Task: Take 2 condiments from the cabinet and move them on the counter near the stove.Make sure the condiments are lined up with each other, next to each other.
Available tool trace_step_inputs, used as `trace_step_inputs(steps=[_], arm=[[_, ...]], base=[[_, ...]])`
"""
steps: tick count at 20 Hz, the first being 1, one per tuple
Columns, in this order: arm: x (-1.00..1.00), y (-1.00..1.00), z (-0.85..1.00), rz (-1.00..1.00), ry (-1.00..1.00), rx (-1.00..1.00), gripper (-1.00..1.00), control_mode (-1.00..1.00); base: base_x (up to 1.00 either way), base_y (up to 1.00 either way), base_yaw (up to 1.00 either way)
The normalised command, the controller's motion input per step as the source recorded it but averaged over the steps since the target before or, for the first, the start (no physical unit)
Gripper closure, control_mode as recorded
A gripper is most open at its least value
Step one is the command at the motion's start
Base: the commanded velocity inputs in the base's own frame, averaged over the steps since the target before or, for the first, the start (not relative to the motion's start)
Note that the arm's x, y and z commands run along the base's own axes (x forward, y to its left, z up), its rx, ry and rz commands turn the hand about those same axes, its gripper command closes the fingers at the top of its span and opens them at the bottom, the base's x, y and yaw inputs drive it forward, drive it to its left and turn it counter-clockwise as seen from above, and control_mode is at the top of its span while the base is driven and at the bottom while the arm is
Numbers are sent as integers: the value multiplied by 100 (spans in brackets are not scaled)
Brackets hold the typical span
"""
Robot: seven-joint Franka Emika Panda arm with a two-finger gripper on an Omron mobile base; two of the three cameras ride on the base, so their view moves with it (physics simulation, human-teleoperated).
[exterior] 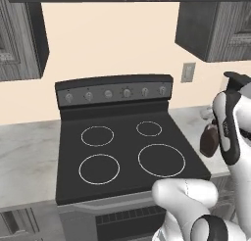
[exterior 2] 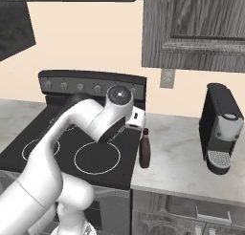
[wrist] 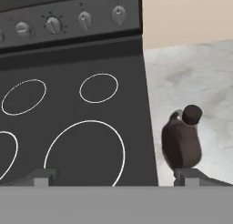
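Pale peach wall backs a black glass-top stove [exterior: 122, 156] with four white ring burners and grey knobs on its raised back panel. Left base view: dark brown squat-bellied bottle [exterior: 209, 139] stands on the light grey marbled counter [exterior: 24, 156] just right of the stove's right edge, partly hidden behind the white arm. Grey wood-grain wall cabinets [exterior: 215, 29] hang upper left and upper right.

Right base view: brown bottle [exterior 2: 144, 150] upright, long axis vertical, narrow neck and dark cap pointing up, just beside the stove's right edge. Open counter [exterior 2: 177, 157] lies to its right; black coffee machine [exterior 2: 220, 129] stands well apart, far right. Cabinet door [exterior 2: 196, 28] overhead looks closed.

Hand view: bottle [wrist: 182, 141] seen from above, cap toward the far wall, standing on the counter just right of the stove edge. Gripper [wrist: 116, 176] fingers spread wide, holding nothing; right fingertip [wrist: 190, 176] sits at the bottle's near side, contact unclear.
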Motion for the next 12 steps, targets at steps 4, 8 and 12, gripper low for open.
trace_step_inputs(steps=[4,8,12], arm=[[8,56,0,-13,4,0,-100,-100],[15,64,-4,-13,8,-8,-100,-100],[3,63,0,-10,14,-13,-100,-100]], base=[[0,0,0],[0,0,0],[0,0,0]])
